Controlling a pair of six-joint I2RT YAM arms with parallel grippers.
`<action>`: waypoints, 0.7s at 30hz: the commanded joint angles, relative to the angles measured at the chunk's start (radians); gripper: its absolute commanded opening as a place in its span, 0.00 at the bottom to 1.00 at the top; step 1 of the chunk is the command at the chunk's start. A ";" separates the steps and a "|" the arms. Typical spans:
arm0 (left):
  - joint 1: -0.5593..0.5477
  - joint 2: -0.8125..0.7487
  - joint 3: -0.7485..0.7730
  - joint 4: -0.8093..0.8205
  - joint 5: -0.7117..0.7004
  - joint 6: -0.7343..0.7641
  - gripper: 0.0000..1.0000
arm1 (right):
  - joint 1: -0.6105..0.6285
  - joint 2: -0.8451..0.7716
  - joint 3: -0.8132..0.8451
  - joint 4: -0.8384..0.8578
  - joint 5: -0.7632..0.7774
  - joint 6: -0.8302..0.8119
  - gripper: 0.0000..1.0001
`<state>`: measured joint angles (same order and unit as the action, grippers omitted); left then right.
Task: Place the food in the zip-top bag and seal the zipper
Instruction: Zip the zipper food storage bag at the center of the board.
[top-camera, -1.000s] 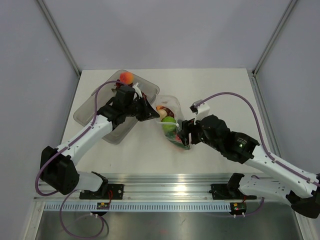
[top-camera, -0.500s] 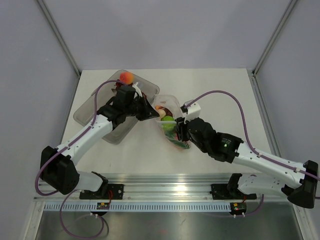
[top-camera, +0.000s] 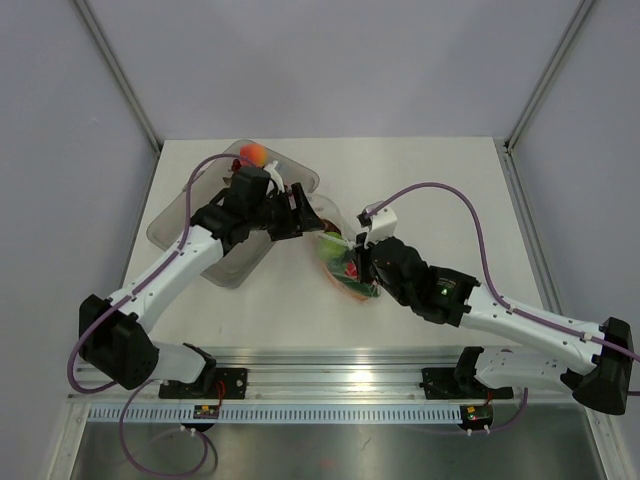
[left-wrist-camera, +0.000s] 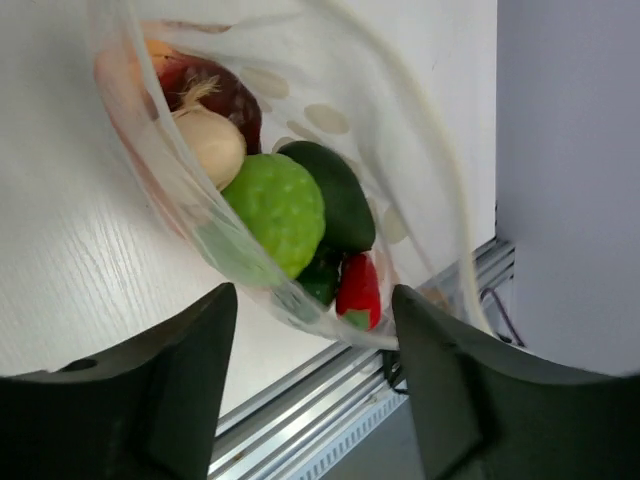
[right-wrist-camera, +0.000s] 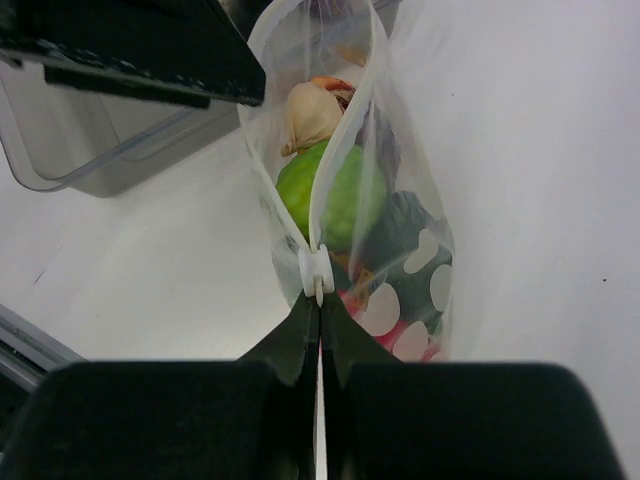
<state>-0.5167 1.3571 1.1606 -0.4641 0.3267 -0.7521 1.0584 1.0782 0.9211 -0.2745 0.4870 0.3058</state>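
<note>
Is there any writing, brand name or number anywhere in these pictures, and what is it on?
None can be read.
The bag bears only plain white dots, no print.
The small boards by the rail are too small to read.

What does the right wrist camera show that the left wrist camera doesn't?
Only the right wrist: the zipper, pinched by the right gripper, and the clear grey tray. Only the left wrist: the red chili in plain sight. Both: the left gripper, and the zip-top bag with the light-green lime and a pale bulb inside.
</note>
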 joint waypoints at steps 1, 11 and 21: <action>0.026 -0.052 0.139 -0.096 -0.057 0.202 0.89 | 0.008 -0.037 -0.005 0.031 0.009 -0.053 0.00; 0.049 -0.075 0.283 -0.160 0.388 0.723 0.77 | -0.018 -0.211 -0.146 0.130 -0.097 -0.186 0.00; 0.024 -0.185 0.140 0.153 0.615 0.922 0.73 | -0.023 -0.257 -0.160 0.123 -0.149 -0.257 0.00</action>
<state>-0.4789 1.1927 1.2934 -0.4606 0.8013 0.0608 1.0405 0.8577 0.7605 -0.2134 0.3611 0.0921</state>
